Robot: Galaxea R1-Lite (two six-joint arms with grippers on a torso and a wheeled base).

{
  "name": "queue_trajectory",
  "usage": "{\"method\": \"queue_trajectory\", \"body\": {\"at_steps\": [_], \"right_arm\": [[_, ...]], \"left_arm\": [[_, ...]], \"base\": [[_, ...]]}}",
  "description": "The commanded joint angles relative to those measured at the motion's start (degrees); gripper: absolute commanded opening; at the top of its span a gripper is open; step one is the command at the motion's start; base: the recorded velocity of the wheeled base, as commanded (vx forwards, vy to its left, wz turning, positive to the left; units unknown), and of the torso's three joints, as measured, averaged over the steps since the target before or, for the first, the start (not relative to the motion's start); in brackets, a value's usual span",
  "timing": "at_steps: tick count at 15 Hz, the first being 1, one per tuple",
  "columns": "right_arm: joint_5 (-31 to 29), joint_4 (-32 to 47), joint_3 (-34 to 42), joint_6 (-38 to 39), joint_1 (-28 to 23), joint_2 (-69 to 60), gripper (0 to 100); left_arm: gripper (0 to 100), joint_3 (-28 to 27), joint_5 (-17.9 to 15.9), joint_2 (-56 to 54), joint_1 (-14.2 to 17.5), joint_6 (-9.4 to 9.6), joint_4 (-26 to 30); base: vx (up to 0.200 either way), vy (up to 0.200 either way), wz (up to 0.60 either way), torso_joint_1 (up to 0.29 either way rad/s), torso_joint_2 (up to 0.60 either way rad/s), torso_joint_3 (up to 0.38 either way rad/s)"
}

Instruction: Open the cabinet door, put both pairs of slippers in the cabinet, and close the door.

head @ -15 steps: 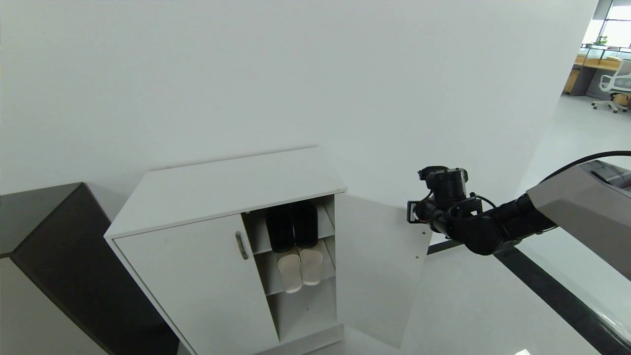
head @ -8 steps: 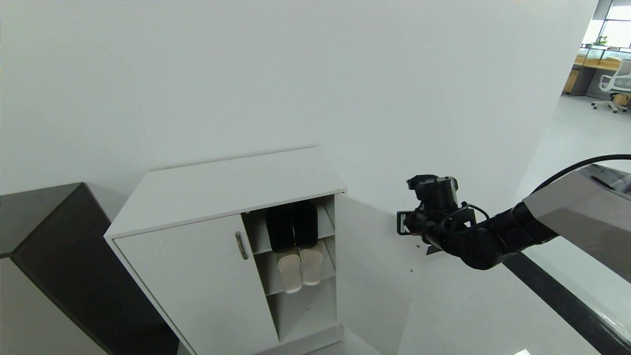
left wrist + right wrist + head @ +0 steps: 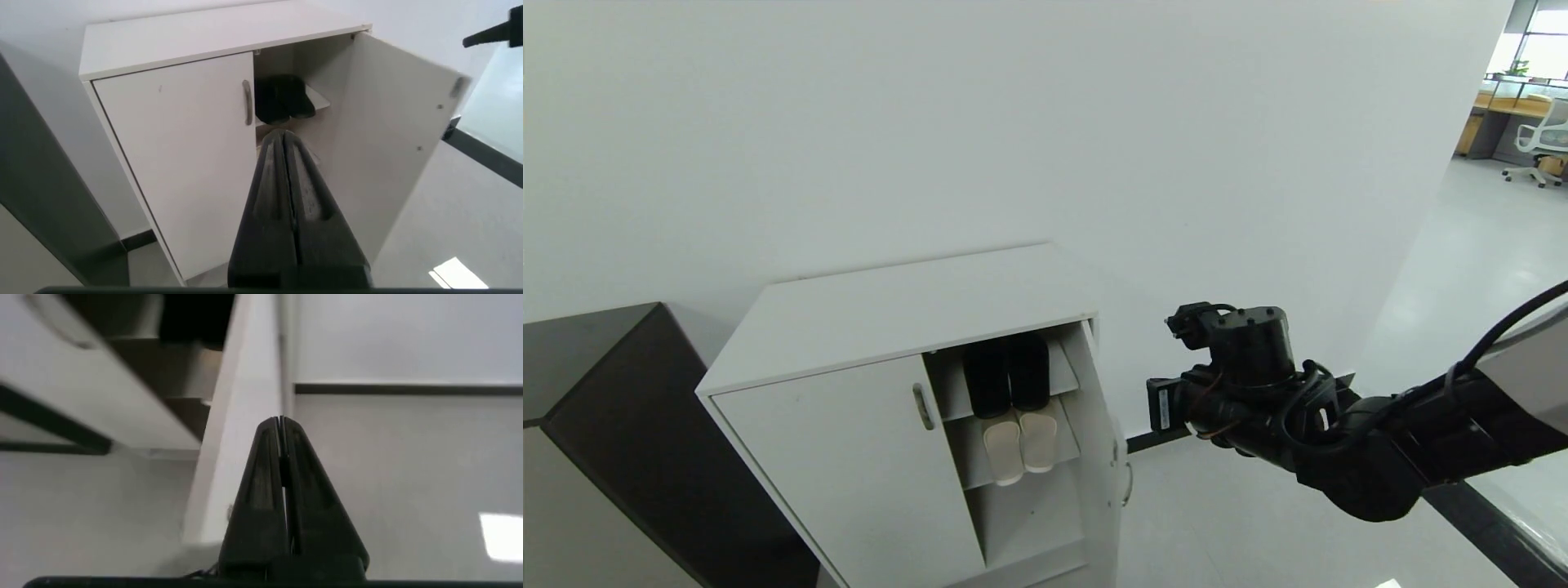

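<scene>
Progress check from my end: both pairs are already sitting inside the cabinet [image 3: 890, 314] — the black slippers [image 3: 1009, 371] on the upper shelf and the beige slippers [image 3: 1019, 445] on the shelf right below. So I'm calling the open-and-load part done.

What's left is the closing. The cabinet's right door [image 3: 1104, 433] is standing partly open, sticking out from the cabinet's front, while the left door [image 3: 849, 457] is sitting flush. The right gripper [image 3: 282, 425] is hanging just beside the right door's outer side, fingers pressed together and holding nothing. I can't tell whether it's actually touching the panel. The left gripper [image 3: 284, 139] is hovering in front of the cabinet, pinched together too and empty.

I'm guessing the door needs a steady push until it's meeting the cabinet frame.

As for brands or labels — I'm not seeing any readable writing on the cabinet, the doors or the slippers.
</scene>
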Motion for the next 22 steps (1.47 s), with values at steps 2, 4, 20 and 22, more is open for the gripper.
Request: {"method": "queue_trajectory", "body": {"at_steps": [2,4,20,22], "right_arm": [[0.21,-2.90,3.43,-1.83,0.64,-2.59,0],[0.21,-3.26,3.78,-2.62,1.25,-2.41,0],[0.47,-6.42,5.98,-2.79,1.69,-1.36,0],[1.70,-8.88,8.35,-2.79,1.69,-1.36,0]], "left_arm": [[0,0.00,0.00,0.07,0.01,-0.01,-0.01],[0,0.00,0.00,0.07,0.01,-0.10,-0.01],[0,0.00,0.00,0.07,0.01,-0.10,-0.01],[0,0.00,0.00,0.07,0.01,-0.10,-0.01]], "base": [[0.000,0.000,0.00,0.000,0.00,0.000],[0.000,0.000,0.30,-0.001,0.00,0.001],[0.000,0.000,0.30,0.001,0.00,0.002],[0.000,0.000,0.00,0.000,0.00,0.000]]}}
